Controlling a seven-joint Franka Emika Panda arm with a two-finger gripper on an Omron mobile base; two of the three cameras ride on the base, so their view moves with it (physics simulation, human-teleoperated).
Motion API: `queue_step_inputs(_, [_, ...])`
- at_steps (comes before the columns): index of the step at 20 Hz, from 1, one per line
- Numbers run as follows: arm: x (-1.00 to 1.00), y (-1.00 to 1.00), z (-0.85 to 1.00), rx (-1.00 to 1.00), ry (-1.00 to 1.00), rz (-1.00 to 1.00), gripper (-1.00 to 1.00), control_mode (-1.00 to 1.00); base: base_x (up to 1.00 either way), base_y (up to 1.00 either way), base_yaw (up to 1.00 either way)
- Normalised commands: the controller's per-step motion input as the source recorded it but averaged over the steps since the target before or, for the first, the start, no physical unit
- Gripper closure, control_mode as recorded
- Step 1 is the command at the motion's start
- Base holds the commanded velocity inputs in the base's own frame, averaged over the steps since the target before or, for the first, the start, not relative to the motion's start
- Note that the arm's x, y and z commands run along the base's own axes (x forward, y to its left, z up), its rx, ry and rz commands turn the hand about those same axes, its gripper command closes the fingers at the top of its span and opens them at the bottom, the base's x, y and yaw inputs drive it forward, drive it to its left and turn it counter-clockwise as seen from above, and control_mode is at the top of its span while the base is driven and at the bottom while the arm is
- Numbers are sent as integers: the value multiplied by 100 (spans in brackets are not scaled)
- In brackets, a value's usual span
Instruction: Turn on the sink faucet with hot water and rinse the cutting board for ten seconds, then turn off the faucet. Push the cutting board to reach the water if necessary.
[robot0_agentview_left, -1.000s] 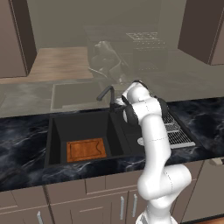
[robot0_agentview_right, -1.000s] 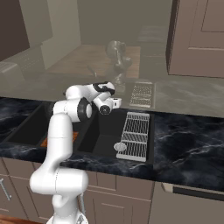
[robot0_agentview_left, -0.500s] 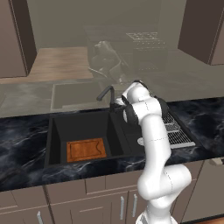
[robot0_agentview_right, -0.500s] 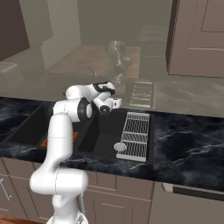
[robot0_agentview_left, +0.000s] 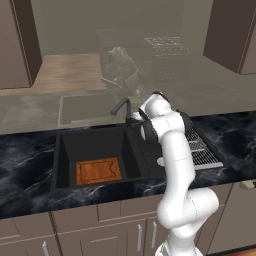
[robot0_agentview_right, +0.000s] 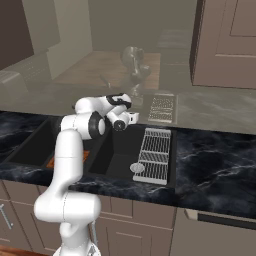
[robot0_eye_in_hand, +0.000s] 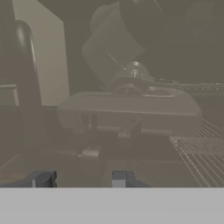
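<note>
The black sink faucet (robot0_agentview_left: 123, 106) stands at the back rim of the sink (robot0_agentview_left: 64, 150), its spout angled left over the large basin. My gripper (robot0_agentview_left: 136, 118) hovers just right of the faucet's base and faces the glossy back wall. In the hand view my gripper (robot0_eye_in_hand: 82, 178) is open, its fingertips (robot0_eye_in_hand: 43, 178) apart with nothing between them, and the wall mirrors the hand. The orange-brown cutting board (robot0_agentview_left: 98, 171) lies flat on the large basin's floor, near the front. From the right, my gripper (robot0_agentview_right: 132, 118) sits above the sink (robot0_agentview_right: 114, 150). No water is in view.
A silver wire rack (robot0_agentview_left: 200, 149) lies over the shallow right basin, also seen from the right as the wire rack (robot0_agentview_right: 155, 153), with a round silver drain (robot0_agentview_right: 137, 168) beside it. Black marble counter (robot0_agentview_left: 25, 160) surrounds the sink. Cabinet doors run below.
</note>
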Motion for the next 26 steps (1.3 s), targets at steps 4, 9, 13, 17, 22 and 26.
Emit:
queue_step_inputs(4, [-10, -49, 0, 0, 0, 0, 100, -100, 0, 0, 0])
queue_step_inputs(9, [-9, -50, 0, 0, 0, 0, 100, -100, 0, 0, 0])
queue_step_inputs(13, [-8, -48, 0, 0, 0, 0, 100, -100, 0, 0, 0])
queue_step_inputs(17, [-9, -47, 0, 0, 0, 0, 100, -100, 0, 0, 0])
queue_step_inputs(22, [-10, -44, 0, 0, 0, 0, 100, -100, 0, 0, 0])
queue_step_inputs(26, [-9, -41, 0, 0, 0, 0, 100, -100, 0, 0, 0])
